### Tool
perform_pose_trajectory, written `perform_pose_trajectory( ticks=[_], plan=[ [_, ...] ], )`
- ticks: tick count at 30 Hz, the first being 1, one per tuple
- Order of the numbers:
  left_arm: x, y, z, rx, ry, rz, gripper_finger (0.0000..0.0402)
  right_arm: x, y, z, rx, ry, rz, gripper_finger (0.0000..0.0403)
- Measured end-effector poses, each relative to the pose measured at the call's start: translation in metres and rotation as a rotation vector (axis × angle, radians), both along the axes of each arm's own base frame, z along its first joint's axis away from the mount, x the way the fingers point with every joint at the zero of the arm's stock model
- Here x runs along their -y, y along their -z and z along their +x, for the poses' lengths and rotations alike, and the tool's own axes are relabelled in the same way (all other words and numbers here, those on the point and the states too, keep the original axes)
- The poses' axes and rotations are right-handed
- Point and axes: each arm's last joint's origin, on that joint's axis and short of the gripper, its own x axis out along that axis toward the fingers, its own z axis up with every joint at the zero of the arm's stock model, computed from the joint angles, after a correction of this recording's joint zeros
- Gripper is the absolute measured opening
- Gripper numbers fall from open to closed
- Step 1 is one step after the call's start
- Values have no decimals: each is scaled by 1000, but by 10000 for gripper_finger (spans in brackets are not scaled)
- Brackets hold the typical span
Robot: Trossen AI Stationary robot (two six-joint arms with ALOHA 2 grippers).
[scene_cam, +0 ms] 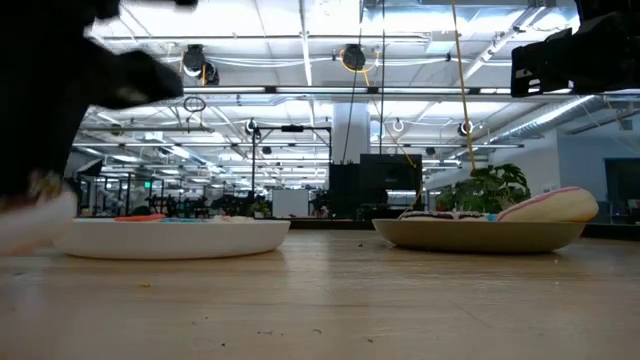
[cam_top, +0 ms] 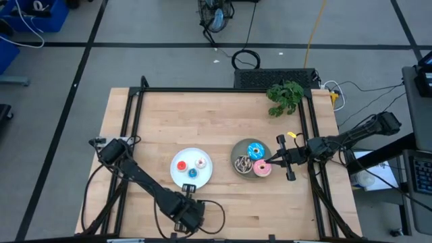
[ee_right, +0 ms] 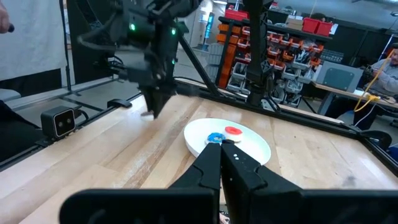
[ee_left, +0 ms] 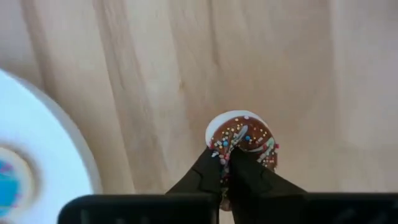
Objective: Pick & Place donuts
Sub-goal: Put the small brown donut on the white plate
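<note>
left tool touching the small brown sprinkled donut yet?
Touching. In the left wrist view the left tool has its two dark fingers closed together on the edge of the small brown sprinkled ring donut, which is held just above the bare wooden table beside the round white plate.

- A round white plate (cam_top: pixel 181 177) is sitting left of centre on the wooden table (cam_top: pixel 169 121).
- A grey-green plate (cam_top: pixel 237 152) is lying just to its right.
- A leafy green plant (cam_top: pixel 285 96) is resting at the table's far right corner.
- Cables (cam_top: pixel 246 59) are trailing across the grey floor beyond.
</note>
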Motion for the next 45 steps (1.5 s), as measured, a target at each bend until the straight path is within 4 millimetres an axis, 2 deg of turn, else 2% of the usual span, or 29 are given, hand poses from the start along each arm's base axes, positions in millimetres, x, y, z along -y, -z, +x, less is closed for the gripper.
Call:
perform_pose_trajectory(
  ticks=[6,10,17,19,24,27,30,33,38,45],
  plan=[
    [-1,-44,5,-39,72,70,8,0,0,0,0,0,0,0],
    [-8,-88,6,-47,88,167,13,0,0,0,-2,0,7,0],
    [-14,-167,4,124,117,207,7,0,0,0,-2,0,7,0],
    [-16,-181,2,160,99,210,11,0,0,0,-2,0,7,0],
    [-27,-193,-2,198,73,221,6,0,0,0,-3,0,7,0],
    [-39,-192,-3,185,30,236,9,0,1,0,-9,0,13,0],
    [-52,-176,0,120,4,276,6,0,1,0,-11,0,12,0],
    [-64,-147,0,10,-25,315,8,0,1,0,-11,0,12,0],
    [-74,-92,1,-156,-25,261,6,0,1,0,-11,0,12,0],
    [-84,-42,0,-212,-26,192,6,0,1,0,-11,0,11,0]
  ],
)
